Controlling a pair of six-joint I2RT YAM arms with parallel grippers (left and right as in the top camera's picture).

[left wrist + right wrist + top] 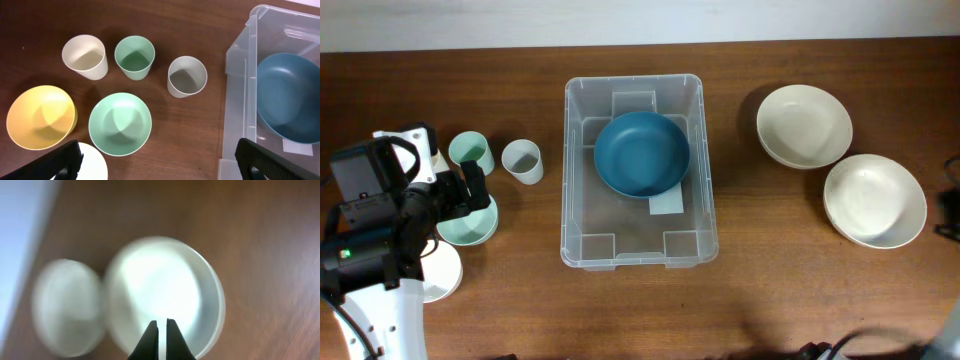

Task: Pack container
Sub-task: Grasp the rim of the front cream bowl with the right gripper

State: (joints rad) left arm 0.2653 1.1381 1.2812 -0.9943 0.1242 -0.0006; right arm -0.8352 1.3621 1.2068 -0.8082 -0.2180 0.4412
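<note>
Right gripper (161, 326), fingers pinched shut on nothing, above a blurred white bowl (165, 290); left gripper (157, 150) spread wide near a green bowl (120, 124). Container (582, 225), table centre, holds one blue bowl (641, 152). Packing apparently part-done; the right jaws must likely open to take a bowl rim

You are seeing both white bowls (165, 290) looking blurry. Your left arm (380, 240) is hiding part of the green bowl (470, 230). The container (242, 90) is getting cut off at the picture's edge.
</note>
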